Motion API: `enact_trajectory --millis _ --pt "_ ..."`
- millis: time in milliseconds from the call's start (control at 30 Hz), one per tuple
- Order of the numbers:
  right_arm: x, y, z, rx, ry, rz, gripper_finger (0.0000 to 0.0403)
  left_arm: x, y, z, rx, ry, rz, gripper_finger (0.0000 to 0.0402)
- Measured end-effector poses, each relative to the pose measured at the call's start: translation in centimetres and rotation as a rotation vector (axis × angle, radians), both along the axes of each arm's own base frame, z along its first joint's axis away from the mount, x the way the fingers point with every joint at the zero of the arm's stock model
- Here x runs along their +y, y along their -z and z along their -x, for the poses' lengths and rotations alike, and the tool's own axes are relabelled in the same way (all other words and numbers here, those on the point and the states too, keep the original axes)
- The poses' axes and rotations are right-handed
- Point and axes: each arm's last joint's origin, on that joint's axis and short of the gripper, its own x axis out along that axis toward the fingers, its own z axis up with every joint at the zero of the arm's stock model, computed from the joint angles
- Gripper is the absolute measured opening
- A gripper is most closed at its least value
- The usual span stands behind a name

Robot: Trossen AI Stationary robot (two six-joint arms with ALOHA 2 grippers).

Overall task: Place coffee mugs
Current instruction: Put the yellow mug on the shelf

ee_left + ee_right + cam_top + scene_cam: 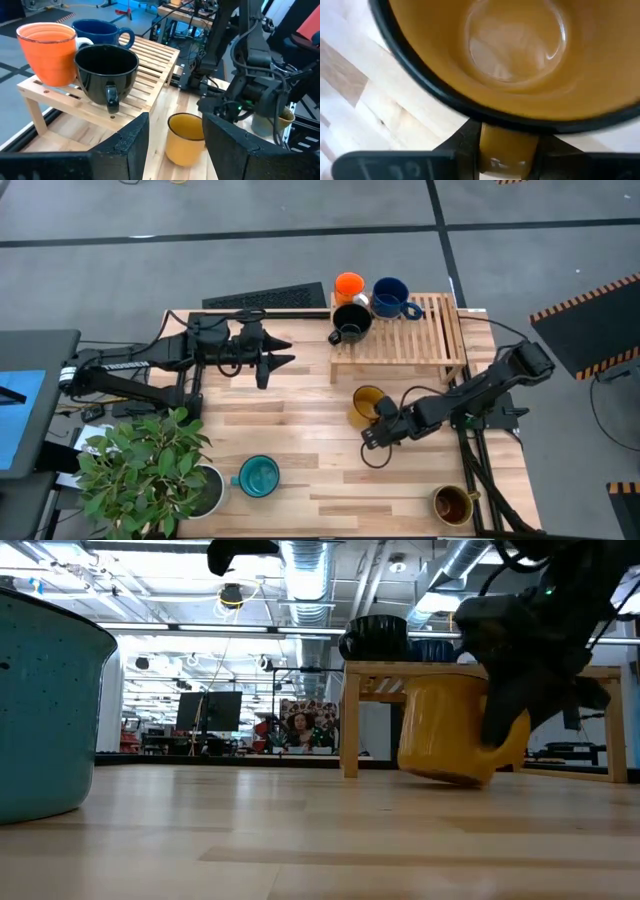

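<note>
A yellow mug (366, 406) sits tilted on the table in front of the wooden rack (430, 330); my right gripper (384, 426) is shut on its handle. On the rack stand an orange mug (349, 285), a dark blue mug (390, 297) and a black mug (350, 322). A teal mug (259, 476) stands near the front edge, and an olive-brown mug (452, 504) at the front right corner. My left gripper (175, 125) hovers open to the left of the rack, with nothing between its fingers. My right gripper pinches the yellow mug's handle (508, 146) between its two fingers (465, 142), which lie one on each side of it. The fingers slant down from the table's right near side. The mug (445, 730) tilts; I cannot tell whether its base touches the table.
A leafy plant in a white pot (205, 492) fills the front left corner. A black mat (265, 298) lies on the floor beyond the far edge, left of the rack. Cables (470, 470) run along the table's right side. Bare wood (320, 440) lies between the teal and yellow mugs.
</note>
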Motion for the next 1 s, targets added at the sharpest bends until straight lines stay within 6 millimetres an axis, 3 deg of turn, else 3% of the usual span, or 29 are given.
enact_trajectory --millis 333,500,700,833,1000 --pt "-0.7 -5.1 2.5 -0.115 -0.255 -0.029 0.0107 0.0 0.0 0.0 0.000 -0.014 -0.003 0.0167" --pt "-0.8 -10.2 3.9 -0.162 -0.450 -0.062 0.0107 0.1 0.0 -0.1 -0.002 -0.018 -0.008 0.0167" --pt "-2.1 -17.0 6.2 -0.056 -0.570 0.095 0.0107 0.1 0.2 -0.3 0.014 -0.022 -0.007 0.0167" --pt "-4.0 -19.2 6.8 0.064 -0.526 0.266 0.0107 0.2 0.5 -0.6 0.027 -0.030 -0.007 0.0167" --pt "-6.9 -19.7 6.7 0.163 -0.351 0.447 0.0107 0.2 0.6 -0.8 0.022 -0.031 -0.002 0.0167"
